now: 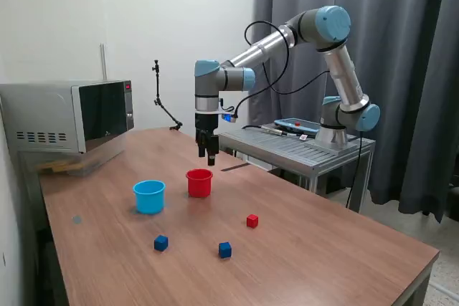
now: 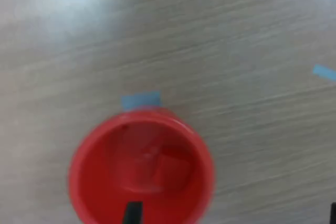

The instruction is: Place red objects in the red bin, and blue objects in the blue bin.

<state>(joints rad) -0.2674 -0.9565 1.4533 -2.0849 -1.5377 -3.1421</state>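
The red cup stands mid-frame in the exterior view, the cyan cup just to its left. The gripper hangs above it, open. The wrist view alone shows a red cube lying inside the cup. Another red cube and two blue cubes sit lower on the wooden table; a microwave stands at left.

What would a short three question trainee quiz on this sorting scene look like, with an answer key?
1. How many small cubes lie loose on the table?
2. True or false: the gripper hangs above the red cup.
3. What lies inside the red cup in the wrist view? A) a blue cube B) a red cube C) nothing

Key: 1) three: two blue cubes, one loose red cube. 2) true. 3) B.
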